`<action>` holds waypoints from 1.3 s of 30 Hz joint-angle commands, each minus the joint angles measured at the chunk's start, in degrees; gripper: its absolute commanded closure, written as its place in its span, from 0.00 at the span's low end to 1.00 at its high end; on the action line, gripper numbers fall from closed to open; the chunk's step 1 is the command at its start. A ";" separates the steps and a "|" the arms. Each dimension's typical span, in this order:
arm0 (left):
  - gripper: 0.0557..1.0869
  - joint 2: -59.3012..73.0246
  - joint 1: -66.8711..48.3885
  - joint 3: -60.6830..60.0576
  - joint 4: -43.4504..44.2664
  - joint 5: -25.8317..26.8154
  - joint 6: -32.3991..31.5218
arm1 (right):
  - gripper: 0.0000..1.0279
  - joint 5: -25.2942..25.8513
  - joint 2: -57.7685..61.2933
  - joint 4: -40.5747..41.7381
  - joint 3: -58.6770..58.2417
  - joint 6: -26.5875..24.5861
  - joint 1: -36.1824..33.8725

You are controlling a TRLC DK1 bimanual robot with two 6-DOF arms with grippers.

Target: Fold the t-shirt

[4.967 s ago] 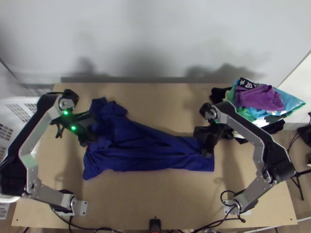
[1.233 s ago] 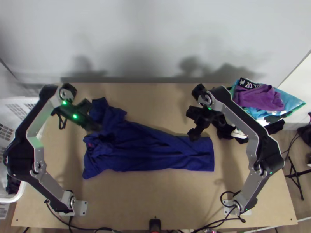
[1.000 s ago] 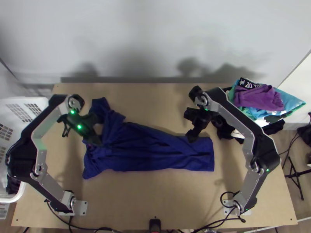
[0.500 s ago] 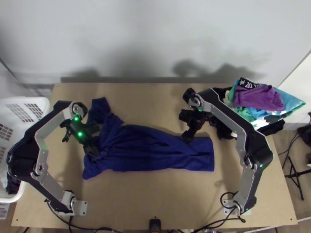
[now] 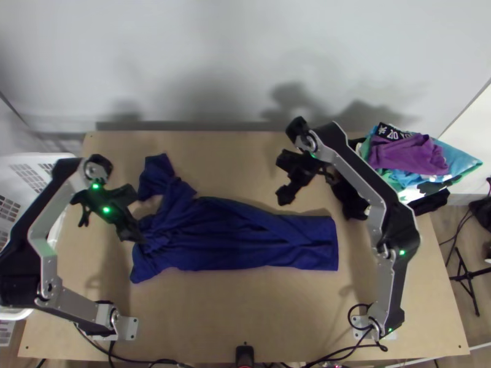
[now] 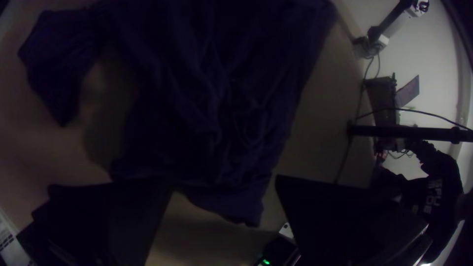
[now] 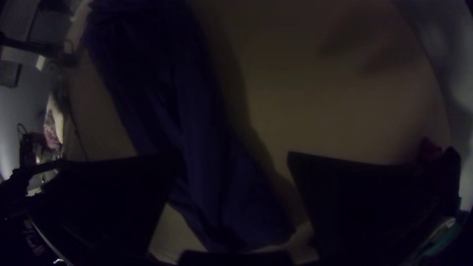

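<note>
The t-shirt (image 5: 239, 236) is lying long across the table (image 5: 227, 313), the left gripper (image 5: 135, 237) and right gripper (image 5: 286, 195) are gaping wide, and tucking the jutting sleeve (image 5: 156, 176) neatly is probably calling for a low, slow draw.

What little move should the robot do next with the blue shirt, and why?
I think the left gripper should pinch the end of the sleeve, ready to fold it in. That sleeve sticks out from the long body of the shirt, and the gripper is open and near it.
</note>
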 commanded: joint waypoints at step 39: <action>0.04 17.47 -6.88 13.61 31.35 9.79 -41.57 | 0.05 -0.82 -0.09 5.45 14.61 9.31 8.68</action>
